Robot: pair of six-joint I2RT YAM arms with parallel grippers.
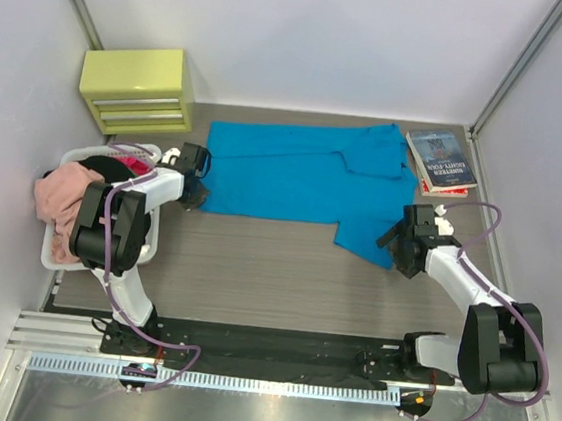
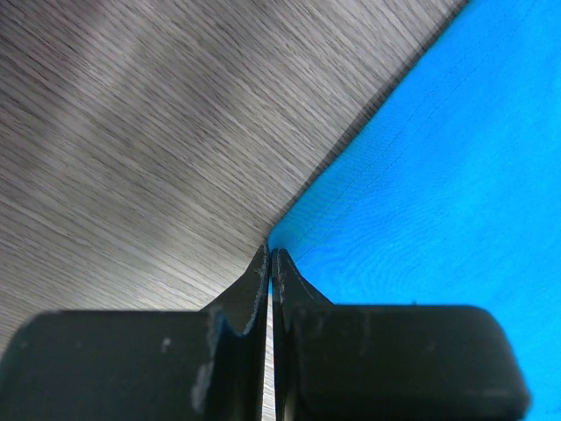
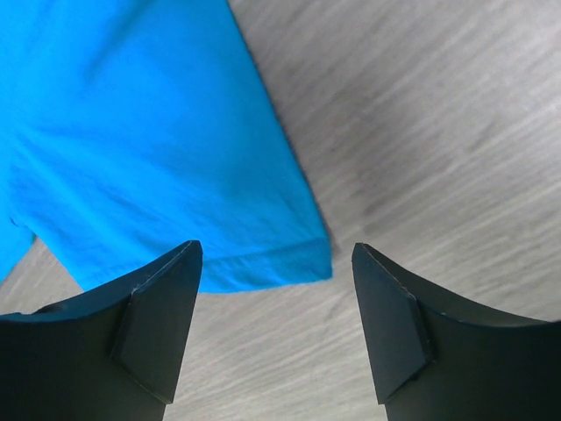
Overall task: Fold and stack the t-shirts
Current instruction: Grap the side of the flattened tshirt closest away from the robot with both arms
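Note:
A turquoise-blue t-shirt (image 1: 295, 172) lies partly folded on the wooden table, one part reaching toward the near right. My left gripper (image 1: 196, 198) is at its near-left corner. In the left wrist view its jaws (image 2: 270, 254) are pressed together, and a sliver of the blue cloth (image 2: 438, 175) shows pinched at the tips. My right gripper (image 1: 403, 245) hovers open over the shirt's near-right corner. In the right wrist view that corner of the shirt (image 3: 149, 132) lies between and just beyond the fingertips (image 3: 276, 250). More t-shirts, pink (image 1: 61, 197) and dark ones (image 1: 125, 166), are heaped in a basket.
The white basket (image 1: 55, 252) stands at the left edge beside the left arm. A yellow-green drawer unit (image 1: 138, 90) sits at the back left. A small stack of books (image 1: 440, 159) lies at the back right, next to the shirt. White walls enclose the table.

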